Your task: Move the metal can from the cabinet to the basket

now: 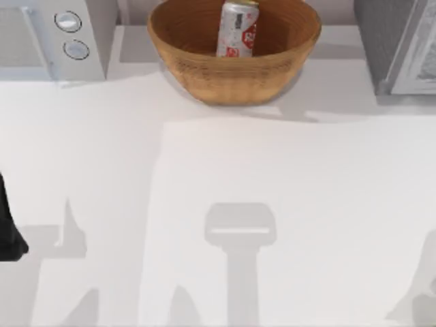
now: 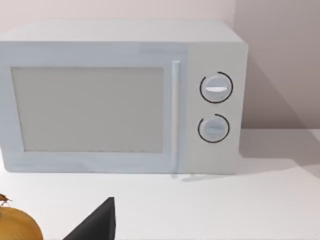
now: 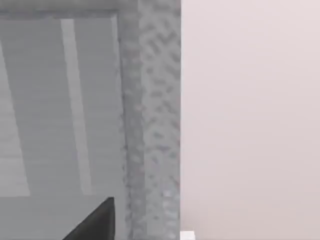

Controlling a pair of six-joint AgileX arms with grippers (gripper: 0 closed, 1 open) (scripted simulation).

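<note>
Already the small silver metal can with red label marks (image 1: 238, 28) stands inside the big round tan woven basket (image 1: 204, 65) on the white counter (image 1: 204, 204), away from the dark grey textured cabinet (image 1: 381, 34); task looks done, though neither claw's state can be told

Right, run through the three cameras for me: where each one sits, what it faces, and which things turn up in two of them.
Top view: above the table, looking down on the basket holding the can; a dark bit of the left arm sits at the left edge.
Left wrist view: on the left arm, facing the microwave; a dark tip of its own end effector shows.
Right wrist view: on the right arm, facing the cabinet; its dark end effector tip shows.
Shared: microwave and cabinet also appear from above.
</note>
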